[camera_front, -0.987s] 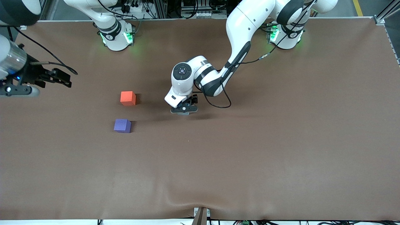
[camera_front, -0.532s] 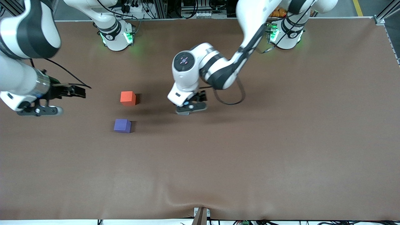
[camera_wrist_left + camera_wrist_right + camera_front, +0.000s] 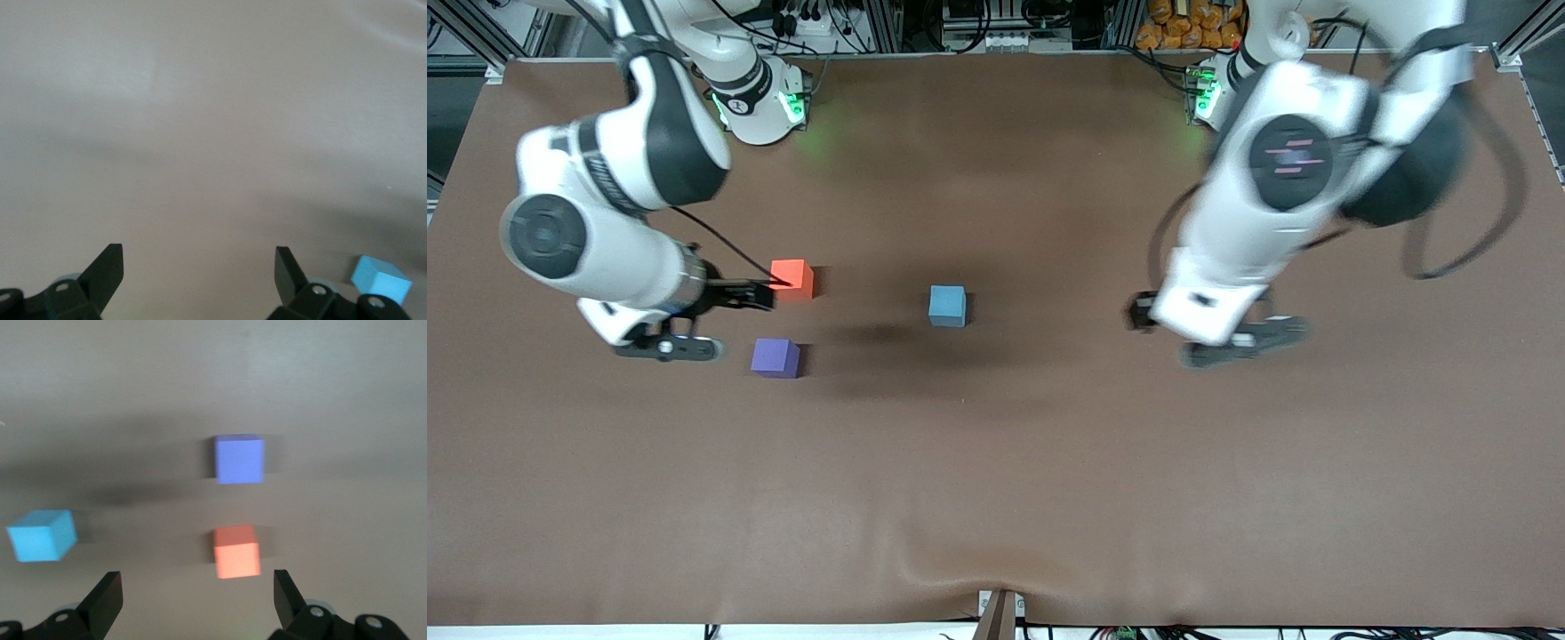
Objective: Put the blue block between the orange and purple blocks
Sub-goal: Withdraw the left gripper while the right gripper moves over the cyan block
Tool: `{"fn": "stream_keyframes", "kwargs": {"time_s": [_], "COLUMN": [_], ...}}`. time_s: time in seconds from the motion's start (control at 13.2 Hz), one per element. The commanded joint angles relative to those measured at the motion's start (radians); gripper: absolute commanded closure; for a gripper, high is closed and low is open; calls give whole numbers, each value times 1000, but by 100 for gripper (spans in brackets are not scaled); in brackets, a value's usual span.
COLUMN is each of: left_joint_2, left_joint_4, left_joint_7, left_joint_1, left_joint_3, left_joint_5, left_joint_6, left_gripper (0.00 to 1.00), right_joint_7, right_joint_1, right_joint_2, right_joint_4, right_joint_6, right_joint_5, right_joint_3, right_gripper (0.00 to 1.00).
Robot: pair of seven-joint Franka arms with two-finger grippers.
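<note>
one blue block, one orange block, one purple block

The blue block stands alone on bare brown table, well apart from the other cubes, so it can be reached from every side. The orange block and the purple block sit near each other, the purple nearer the front camera, with an open strip of table between them. The right gripper, fingers spread wide, hangs just beside that pair toward the right arm's end, crowding that approach. The left gripper, also spread open, is over bare table toward the left arm's end, well away from all three cubes.
</note>
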Motion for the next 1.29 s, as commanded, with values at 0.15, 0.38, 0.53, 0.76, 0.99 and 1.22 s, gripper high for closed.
{"fn": "stream_keyframes", "kwargs": {"time_s": [0.15, 0.38, 0.53, 0.76, 0.99, 1.22], "left_joint_2": [-156, -241, -296, -376, -384, -390], "left_joint_4": [-87, -165, -231, -350, -348, -348], "left_joint_7": [206, 372, 387, 450, 453, 455], "left_joint_1": [178, 328, 376, 430, 430, 427], "left_joint_3": [-20, -24, -26, -24, -24, -26], "left_joint_5": [11, -6, -6, -6, -6, -6], "left_joint_6": [-72, -67, -43, 14, 3, -4], "left_gripper": [0, 0, 0, 0, 0, 0], "right_joint_7": [168, 206, 298, 304, 303, 332], "right_joint_1": [144, 240, 292, 360, 395, 432], "right_joint_2": [94, 193, 249, 293, 293, 293], "right_joint_4": [4, 4, 4, -45, -87, -108], "right_joint_6": [129, 246, 319, 453, 493, 504], "right_joint_5": [24, 32, 30, 30, 27, 27], "right_joint_3": [-6, -6, -6, -6, -6, -6], "right_gripper": [0, 0, 0, 0, 0, 0]}}
